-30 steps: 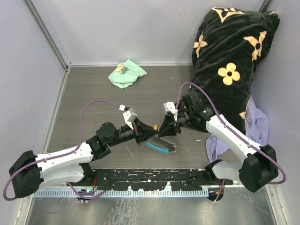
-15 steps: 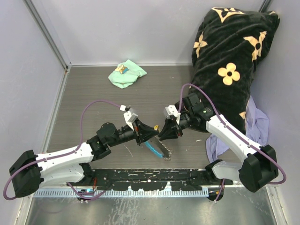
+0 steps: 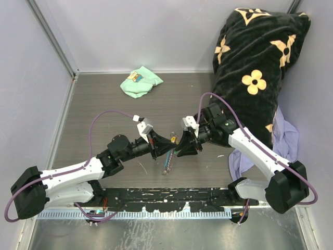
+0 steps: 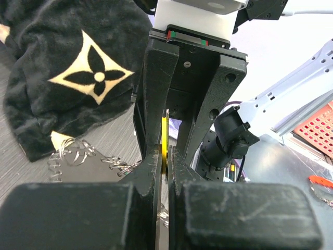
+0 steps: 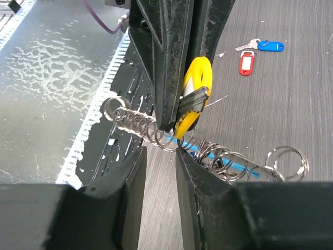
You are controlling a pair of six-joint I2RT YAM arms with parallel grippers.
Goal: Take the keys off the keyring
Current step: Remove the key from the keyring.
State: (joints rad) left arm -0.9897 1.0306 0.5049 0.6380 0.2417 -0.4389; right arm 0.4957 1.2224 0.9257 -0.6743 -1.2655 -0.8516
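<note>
My left gripper (image 3: 171,142) is shut on a yellow key tag (image 3: 174,137), also seen edge-on between its fingers in the left wrist view (image 4: 165,136). The keyring chain (image 3: 167,163) of silvery rings hangs from there with the sky-blue fob (image 5: 209,154) along it. In the right wrist view the chain (image 5: 136,120) runs just beyond my right gripper (image 5: 161,154), which is open with bare table in the gap. The yellow tag (image 5: 201,76) sits above it. A blue-tagged key (image 5: 269,46) and a red-tagged key (image 5: 246,63) lie loose on the table.
A black flower-patterned blanket (image 3: 257,62) fills the back right, with lilac cloth (image 3: 285,140) below it. A mint-green cloth (image 3: 140,81) lies at the back. A perforated black strip (image 3: 166,197) runs along the near edge.
The chain and blue fob lay stretched toward the lower right. They now hang down-left under the left gripper. The right gripper has shifted slightly toward the near edge.
</note>
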